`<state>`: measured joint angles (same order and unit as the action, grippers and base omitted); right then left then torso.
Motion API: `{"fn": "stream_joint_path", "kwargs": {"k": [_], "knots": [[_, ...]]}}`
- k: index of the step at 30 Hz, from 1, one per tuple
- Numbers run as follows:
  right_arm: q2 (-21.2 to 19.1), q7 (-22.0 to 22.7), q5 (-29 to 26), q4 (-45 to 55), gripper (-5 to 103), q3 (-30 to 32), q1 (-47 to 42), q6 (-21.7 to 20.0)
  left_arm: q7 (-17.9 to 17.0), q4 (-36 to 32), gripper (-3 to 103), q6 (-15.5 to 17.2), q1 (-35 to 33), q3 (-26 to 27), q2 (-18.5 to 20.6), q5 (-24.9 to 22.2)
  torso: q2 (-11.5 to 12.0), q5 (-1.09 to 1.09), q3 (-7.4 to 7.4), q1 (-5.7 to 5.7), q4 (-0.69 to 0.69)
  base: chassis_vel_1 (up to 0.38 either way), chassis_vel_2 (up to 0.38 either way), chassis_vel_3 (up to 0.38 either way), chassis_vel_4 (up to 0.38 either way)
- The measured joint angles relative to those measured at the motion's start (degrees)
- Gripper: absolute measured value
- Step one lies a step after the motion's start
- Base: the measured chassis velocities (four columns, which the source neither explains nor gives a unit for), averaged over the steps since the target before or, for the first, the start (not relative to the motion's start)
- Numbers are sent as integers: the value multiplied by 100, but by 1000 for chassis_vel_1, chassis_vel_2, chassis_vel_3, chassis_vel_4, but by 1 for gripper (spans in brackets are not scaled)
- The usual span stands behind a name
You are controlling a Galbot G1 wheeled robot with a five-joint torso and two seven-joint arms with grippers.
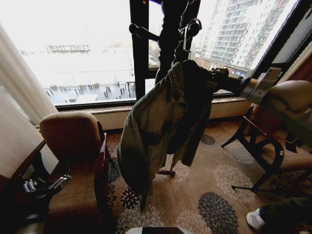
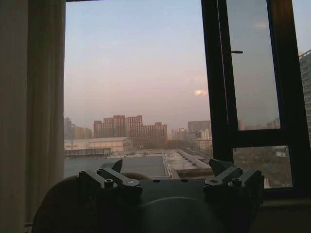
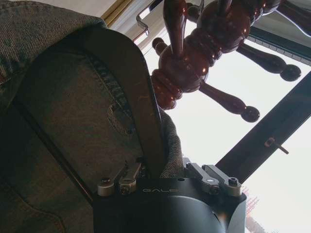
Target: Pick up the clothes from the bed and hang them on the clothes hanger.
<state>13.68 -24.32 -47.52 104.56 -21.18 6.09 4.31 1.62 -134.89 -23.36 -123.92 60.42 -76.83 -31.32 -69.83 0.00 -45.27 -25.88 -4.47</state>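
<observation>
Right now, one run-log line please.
light-blue denim jacket: held up at dark wooden coat stand | right tool: at jacket collar | left tool: idle, open

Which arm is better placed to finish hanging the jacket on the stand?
Right. Its hand is up at the jacket, shut on the hanger, close to the stand's pegs. The left hand sits low by the armchair, open, facing the window.

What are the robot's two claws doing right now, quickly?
Left claw: open, holding nothing, low beside the brown armchair.
Right claw: shut on the hanger in the light-blue denim jacket, up by the wooden coat stand.
</observation>
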Motion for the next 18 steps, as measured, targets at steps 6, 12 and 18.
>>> {"fn": "stream_joint_path", "kwargs": {"k": [6,12,18], "knots": [[-56,52,50,108,28,34,-148,16,0,0,100,0,0,0,0,0,-1,-2,0,0,1,0,0,0,0],[-63,82,70,148,27,36,-196,18,0,0,100,0,0,0,0,0,0,-1,0,0,1,0,0,0,0],[-73,135,60,197,27,37,-219,-23,0,0,100,0,0,0,0,0,0,-1,0,0,1,0,0,0,0]]}}
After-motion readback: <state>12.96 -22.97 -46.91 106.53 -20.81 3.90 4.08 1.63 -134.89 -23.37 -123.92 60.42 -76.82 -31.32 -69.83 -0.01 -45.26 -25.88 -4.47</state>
